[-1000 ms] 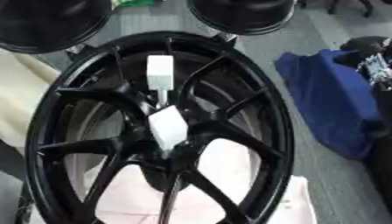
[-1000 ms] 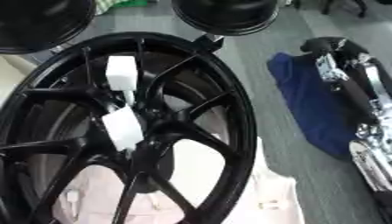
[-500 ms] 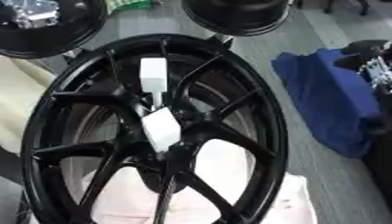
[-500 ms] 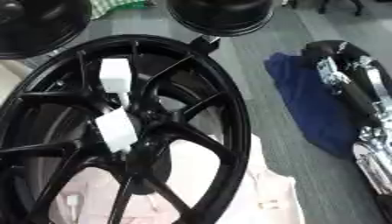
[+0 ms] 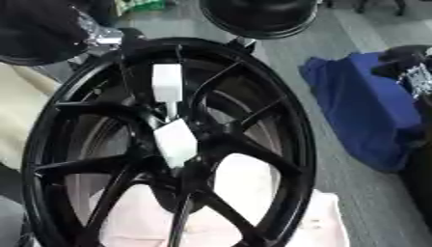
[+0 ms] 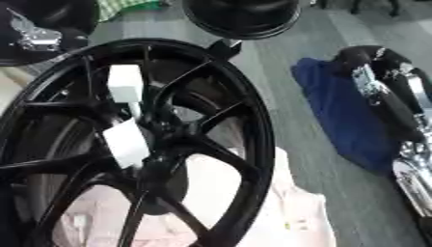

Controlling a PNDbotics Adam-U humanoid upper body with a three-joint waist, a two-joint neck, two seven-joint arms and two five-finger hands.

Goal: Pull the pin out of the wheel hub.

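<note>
a: where's the pin (image 5: pixel 173 130)?
b: white, at the black wheel hub (image 5: pixel 182 161).
a: hands?
b: right hand (image 6: pixel 384 96) beyond the rim's right edge, over blue cloth (image 5: pixel 363 108); fingers, cannot tell.

Black spokes (image 5: pixel 253 159) crowd the hub's white pin (image 5: pixel 175 140); open gaps lie at 1 and 5 o'clock. Right arm (image 6: pixel 397 111) and blue cloth (image 5: pixel 363 111) fill 3 o'clock.

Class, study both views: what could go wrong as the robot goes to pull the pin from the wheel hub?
1. The white pin sits among black spokes; a skewed pull might jam it against them.
2. The right arm lies over the blue cloth; reaching in might drag the cloth.
</note>
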